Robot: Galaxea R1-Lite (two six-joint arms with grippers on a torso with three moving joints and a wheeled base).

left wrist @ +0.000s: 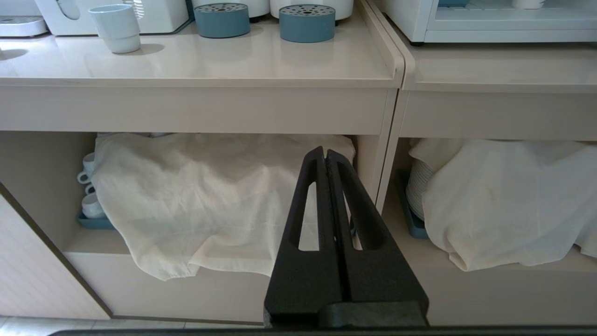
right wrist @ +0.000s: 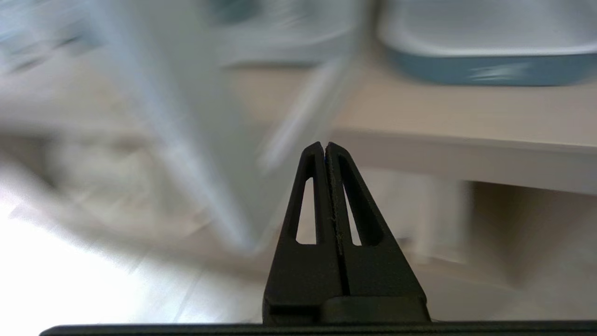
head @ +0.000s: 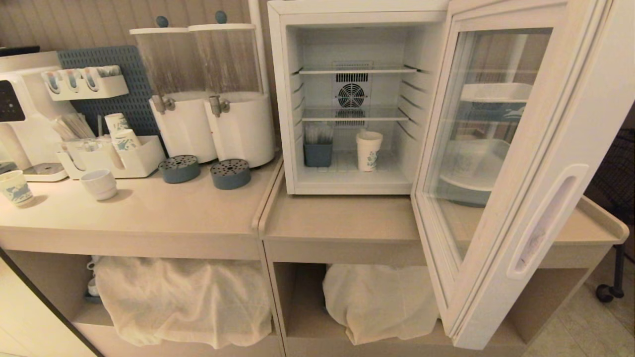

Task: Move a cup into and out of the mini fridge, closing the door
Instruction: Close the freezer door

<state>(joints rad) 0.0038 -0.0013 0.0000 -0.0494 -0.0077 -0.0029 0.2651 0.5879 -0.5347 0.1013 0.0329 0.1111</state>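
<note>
The counter [head: 198, 218] runs in two joined sections, with cloth-covered stacks [head: 183, 297] on the open shelf beneath. The fridge [head: 285, 99] stands on the right section, its door [head: 570, 124] swung fully open toward the right, glass pane and recessed handle [head: 545, 223] facing the room. On the left section stand two dispensers [head: 213, 94], each with a blue drip cup [head: 230, 174] in front, plus a squat white cup [head: 99, 184] and a patterned paper cup [head: 15, 187]. Inside the fridge, on the floor compartment below both shelves, the cup [head: 368, 150] stands upright, right of a blue holder [head: 318, 152] and apart from it. The left gripper [left wrist: 325, 156] hangs low before the counter's lower shelf, fingers pressed together, empty. The right gripper [right wrist: 324, 149] is likewise pinched closed and empty, near the door's lower edge; its surroundings are blurred.
</note>
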